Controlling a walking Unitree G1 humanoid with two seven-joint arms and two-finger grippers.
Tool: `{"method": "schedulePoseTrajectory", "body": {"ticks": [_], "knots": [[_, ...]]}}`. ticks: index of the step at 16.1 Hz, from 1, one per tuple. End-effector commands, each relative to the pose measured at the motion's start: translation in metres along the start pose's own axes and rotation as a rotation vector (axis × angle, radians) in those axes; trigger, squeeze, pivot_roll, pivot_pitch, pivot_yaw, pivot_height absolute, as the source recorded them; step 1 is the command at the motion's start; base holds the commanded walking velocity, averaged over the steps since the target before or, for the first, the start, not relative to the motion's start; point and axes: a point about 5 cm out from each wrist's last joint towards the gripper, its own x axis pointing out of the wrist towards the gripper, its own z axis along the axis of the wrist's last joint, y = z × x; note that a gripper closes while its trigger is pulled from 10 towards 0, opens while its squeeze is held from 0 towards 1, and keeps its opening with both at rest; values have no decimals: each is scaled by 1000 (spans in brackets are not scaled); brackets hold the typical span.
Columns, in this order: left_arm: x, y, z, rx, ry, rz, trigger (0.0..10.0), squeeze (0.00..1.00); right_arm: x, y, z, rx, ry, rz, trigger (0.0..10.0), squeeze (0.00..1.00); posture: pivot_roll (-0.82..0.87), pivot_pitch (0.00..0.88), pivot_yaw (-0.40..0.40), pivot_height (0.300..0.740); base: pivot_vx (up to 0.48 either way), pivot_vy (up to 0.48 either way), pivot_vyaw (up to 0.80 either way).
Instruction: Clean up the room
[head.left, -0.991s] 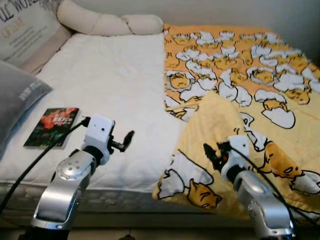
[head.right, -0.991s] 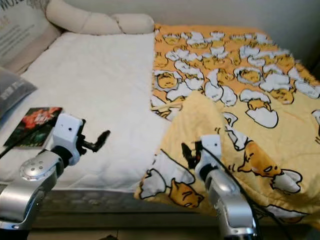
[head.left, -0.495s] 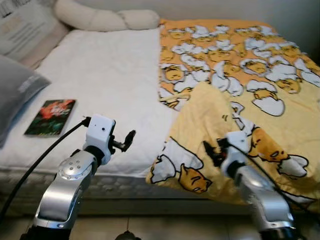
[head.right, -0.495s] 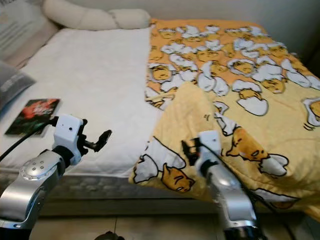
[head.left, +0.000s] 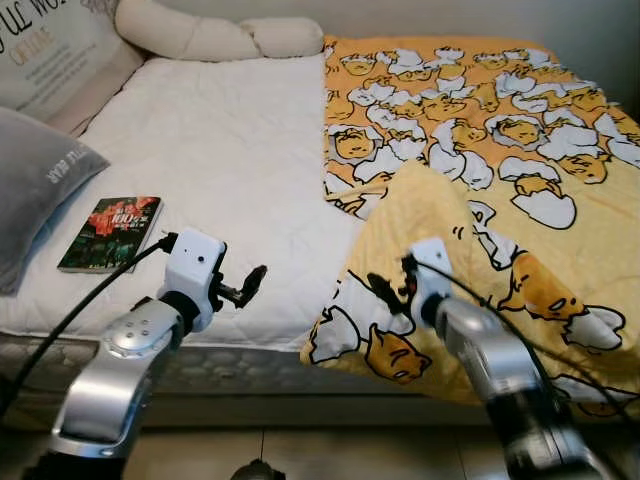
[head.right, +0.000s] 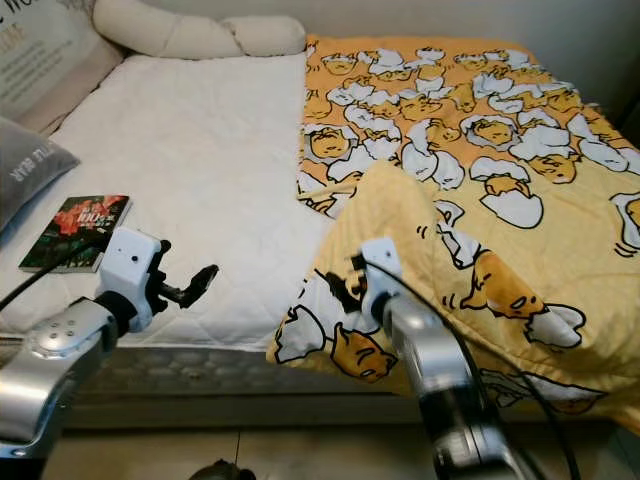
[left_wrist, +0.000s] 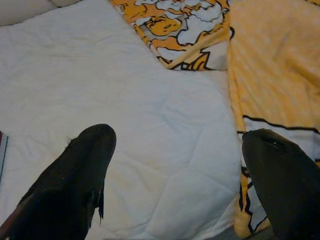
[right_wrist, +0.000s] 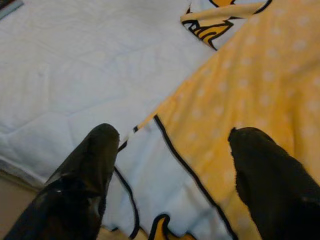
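Yellow cartoon-print fleece blanket (head.left: 500, 180) covers the right half of the frame, one corner folded over to show its dotted underside, its lower edge drooping off the white quilted bed (head.left: 220, 160). Low and centre-right, the right tool (head.left: 388, 290) hovers over that folded corner with fingers spread, gripping nothing. At lower left the left tool (head.left: 250, 283) is also spread, above bare mattress near the bed's edge. A dark paperback book (head.left: 110, 232) lies at middle left beside a grey pillow (head.left: 35, 190). Risk, as I judge it: closing on just one thin layer could let the fabric slip free, or a pull could drag the hanging edge onto the floor.
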Motion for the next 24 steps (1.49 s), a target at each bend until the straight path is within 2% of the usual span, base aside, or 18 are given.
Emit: {"method": "schedulePoseTrajectory", "body": {"ticks": [1, 3, 4, 6, 8, 9, 10, 11, 12, 14, 16, 18, 19, 20, 21, 22, 23, 24], "knots": [[-4, 2, 6, 21, -1, -44, 10000, 0, 7, -4, 2, -28, 19, -5, 10000, 1000, 102, 0, 36, 740, 0, 0, 0], [-10, 5, 11, 4, 26, -135, 10000, 0, 18, -10, 9, -63, 59, -6, 10000, 1000, 125, 0, 33, 740, 0, 0, 0], [-13, 6, 14, -13, 32, -161, 10000, 1000, 20, -12, 11, -90, 76, -15, 10000, 1000, 132, 0, 32, 740, 0, 0, 0], [-22, 3, 16, -16, 49, -207, 10000, 1000, 23, -14, 14, -102, 92, -27, 10000, 1000, 143, 40, 31, 740, 0, 0, 0], [-38, 1, 17, -6, 86, -243, 10000, 1000, 27, -14, 19, -146, 104, -39, 10000, 1000, 168, 157, 19, 740, 0, 0, 0], [-46, 2, 19, 14, 102, -257, 10000, 1000, 28, -13, 22, -165, 104, -42, 10000, 1000, 176, 184, 17, 740, 0, 0, 0], [-54, 4, 22, 21, 113, -263, 10000, 878, 30, -11, 22, -170, 107, -42, 10000, 282, 200, 225, 10, 740, 0, 0, 0], [-61, 6, 26, 20, 121, -258, 10000, 400, 31, -9, 21, -185, 110, -35, 10000, 0, 212, 241, 11, 740, 0, 0, 0], [-73, 7, 33, 27, 124, -255, 10000, 0, 31, -9, 21, -189, 115, -45, 10000, 0, 242, 259, 9, 740, 0, 0, 0], [-89, 6, 41, 49, 124, -252, 10000, 0, 32, -8, 21, -201, 107, -56, 10000, 0, 264, 265, 10, 740, 0, 0, 0], [-98, 6, 45, 55, 124, -242, 10000, 0, 32, -7, 23, -232, 100, -61, 10000, 0, 277, 274, 10, 740, 0, 0, 0], [-111, 6, 44, 59, 159, -227, 10000, 0, 32, -9, 22, -294, 118, -79, 10000, 0, 300, 293, -1, 740, 0, 0, 0], [-117, 7, 44, 54, 178, -216, 10000, 0, 32, -9, 22, -310, 125, -80, 5373, 0, 308, 295, -3, 740, 0, 0, 0], [-123, 9, 44, 55, 194, -207, 10000, 0, 32, -10, 22, -313, 134, -88, 4000, 0, 315, 293, -5, 740, 0, 0, 0], [-127, 10, 44, 58, 204, -196, 10000, 0, 31, -13, 21, -307, 144, -105, 3255, 0, 324, 290, -4, 740, 0, 0, 0], [-132, 9, 45, 58, 211, -191, 10000, 0, 30, -14, 19, -301, 155, -114, 3216, 0, 334, 290, -1, 740, 0, 0, 0], [-136, 8, 45, 60, 223, -193, 10000, 0, 30, -15, 16, -308, 170, -121, 2549, 0, 341, 296, 1, 740, 0, 0, 0], [-138, 8, 45, 63, 230, -194, 10000, 0, 30, -16, 14, -312, 178, -125, 2353, 0, 343, 298, 2, 740, 0, 0, 0]]}}
